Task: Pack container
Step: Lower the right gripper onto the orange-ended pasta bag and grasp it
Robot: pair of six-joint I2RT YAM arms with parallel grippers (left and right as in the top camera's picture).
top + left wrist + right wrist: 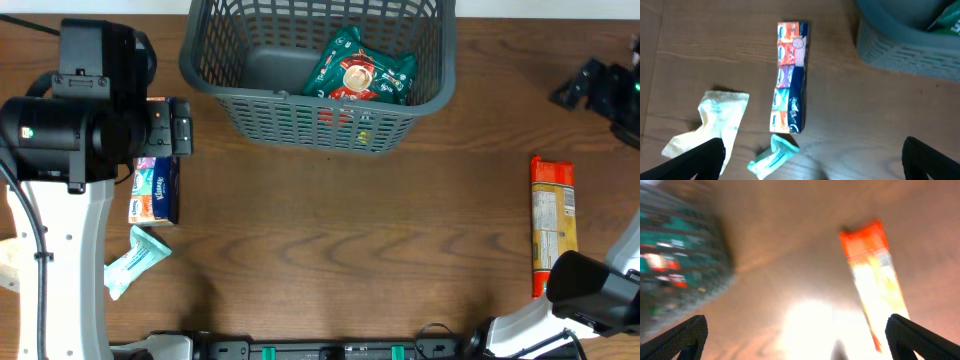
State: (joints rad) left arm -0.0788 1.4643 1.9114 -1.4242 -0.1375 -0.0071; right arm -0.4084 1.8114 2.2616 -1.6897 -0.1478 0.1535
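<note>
The container [315,75], a dark grey slotted basket, stands at the back centre and holds green packets [360,70]. Its corner shows in the left wrist view [900,45]. My left gripper [812,162] is open and empty, high above the table's left side. Under it lie a multicoloured tissue pack [790,77], a small teal packet [774,156] and a crumpled cream packet [715,120]. My right gripper [800,340] is open and empty. Its view is blurred, with the basket [680,255] to the left and a long orange packet [875,280] to the right.
In the overhead view the tissue pack [155,190] and the teal packet [135,258] lie by the left arm [60,130]. The orange packet [553,225] lies at the right, near the right arm [590,290]. A black rail runs along the front edge [330,350].
</note>
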